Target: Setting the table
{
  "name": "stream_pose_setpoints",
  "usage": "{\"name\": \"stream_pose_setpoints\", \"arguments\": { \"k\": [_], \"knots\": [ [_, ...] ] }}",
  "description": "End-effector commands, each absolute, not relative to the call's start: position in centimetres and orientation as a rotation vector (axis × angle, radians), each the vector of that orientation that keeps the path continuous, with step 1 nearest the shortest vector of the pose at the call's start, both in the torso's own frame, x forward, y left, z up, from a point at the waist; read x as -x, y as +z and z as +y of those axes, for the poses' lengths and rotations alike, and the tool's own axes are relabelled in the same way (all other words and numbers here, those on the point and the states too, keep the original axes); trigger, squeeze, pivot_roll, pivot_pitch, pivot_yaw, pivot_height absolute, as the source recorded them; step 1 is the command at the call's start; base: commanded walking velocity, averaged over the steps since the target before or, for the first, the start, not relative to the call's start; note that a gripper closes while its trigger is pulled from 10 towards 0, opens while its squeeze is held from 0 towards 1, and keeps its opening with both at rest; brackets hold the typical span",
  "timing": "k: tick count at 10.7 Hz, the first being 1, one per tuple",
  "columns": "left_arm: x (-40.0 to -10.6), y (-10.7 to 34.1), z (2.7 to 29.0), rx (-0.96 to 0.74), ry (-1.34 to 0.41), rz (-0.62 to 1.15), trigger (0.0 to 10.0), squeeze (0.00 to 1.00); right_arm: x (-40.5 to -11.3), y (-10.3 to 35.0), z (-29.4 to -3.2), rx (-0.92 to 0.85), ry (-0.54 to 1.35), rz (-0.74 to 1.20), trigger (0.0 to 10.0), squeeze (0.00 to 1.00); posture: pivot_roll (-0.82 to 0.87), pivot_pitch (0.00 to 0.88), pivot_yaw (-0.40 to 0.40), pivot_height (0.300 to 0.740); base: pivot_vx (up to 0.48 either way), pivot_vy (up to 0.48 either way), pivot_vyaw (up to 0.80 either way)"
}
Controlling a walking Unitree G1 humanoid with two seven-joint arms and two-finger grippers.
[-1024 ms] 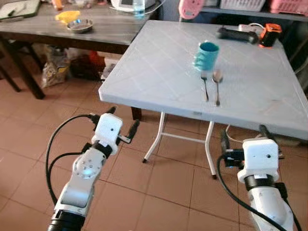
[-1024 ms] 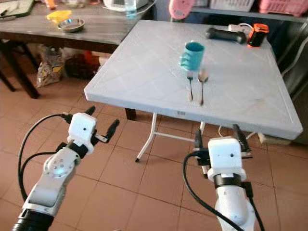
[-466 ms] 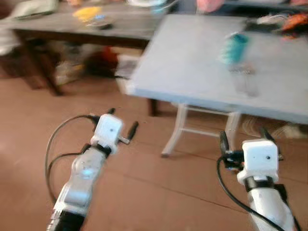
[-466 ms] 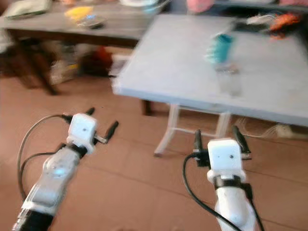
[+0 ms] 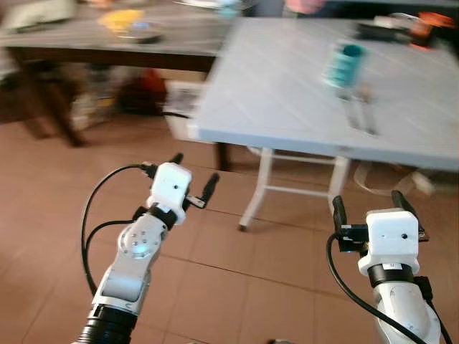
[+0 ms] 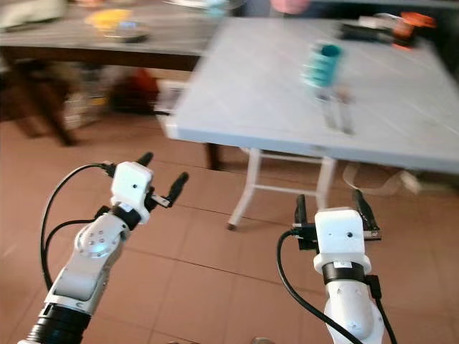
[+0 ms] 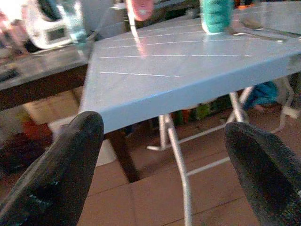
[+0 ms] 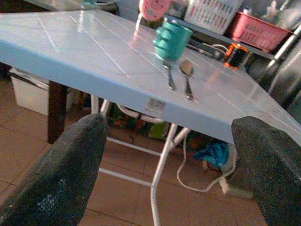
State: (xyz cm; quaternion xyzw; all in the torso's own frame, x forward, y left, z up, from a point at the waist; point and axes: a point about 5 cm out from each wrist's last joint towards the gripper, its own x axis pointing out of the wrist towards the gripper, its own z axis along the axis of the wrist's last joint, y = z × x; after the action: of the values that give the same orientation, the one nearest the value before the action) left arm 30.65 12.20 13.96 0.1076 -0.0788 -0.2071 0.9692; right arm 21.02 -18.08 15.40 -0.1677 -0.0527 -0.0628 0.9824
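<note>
A teal cup [image 5: 343,64] stands on the white folding table [image 5: 287,100], with a fork [image 8: 169,77] and a spoon [image 8: 187,77] lying side by side just in front of it. My left gripper [image 5: 193,178] is held out over the tiled floor, short of the table's near edge, open and empty. My right gripper [image 5: 367,206] is also open and empty, slightly above and in front of the table edge. Both wrist views look out over the table across the open fingertips [image 7: 61,165].
A dark wooden table [image 5: 107,39] at the back left carries a steel bowl [image 5: 143,30] and a yellow item. A black and orange tool [image 5: 401,29] lies at the white table's far side. Boxes and bags sit under the tables. Red-brown floor tiles [image 5: 237,287] lie before me.
The whole picture has shifted and blurred, so the camera has moved; the table now sits further right and higher. Both grippers stay open and held out as before.
</note>
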Motion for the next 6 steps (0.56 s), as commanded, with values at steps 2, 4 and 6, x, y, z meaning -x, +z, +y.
{"name": "stream_pose_setpoints", "arguments": {
  "k": [2,4,6],
  "knots": [
    [-30.62,13.98,12.3,-0.212,-0.439,-0.152,10.0,0.0,-20.96,15.67,-18.11,0.335,-0.135,-0.119,10.0,0.0,-0.05,0.13,0.061,0.74,0.0,0.0,-0.64],
    [-30.55,13.83,12.23,-0.205,-0.452,-0.146,10.0,0.0,-21.0,15.69,-18.08,0.338,-0.132,-0.12,10.0,0.0,-0.05,0.127,0.061,0.74,0.0,0.0,0.0],
    [-30.51,13.73,12.07,-0.204,-0.466,-0.144,10.0,0.0,-21.0,15.68,-18.1,0.338,-0.134,-0.12,10.0,0.0,-0.05,0.127,0.061,0.74,0.0,0.0,0.0]
  ]
}}
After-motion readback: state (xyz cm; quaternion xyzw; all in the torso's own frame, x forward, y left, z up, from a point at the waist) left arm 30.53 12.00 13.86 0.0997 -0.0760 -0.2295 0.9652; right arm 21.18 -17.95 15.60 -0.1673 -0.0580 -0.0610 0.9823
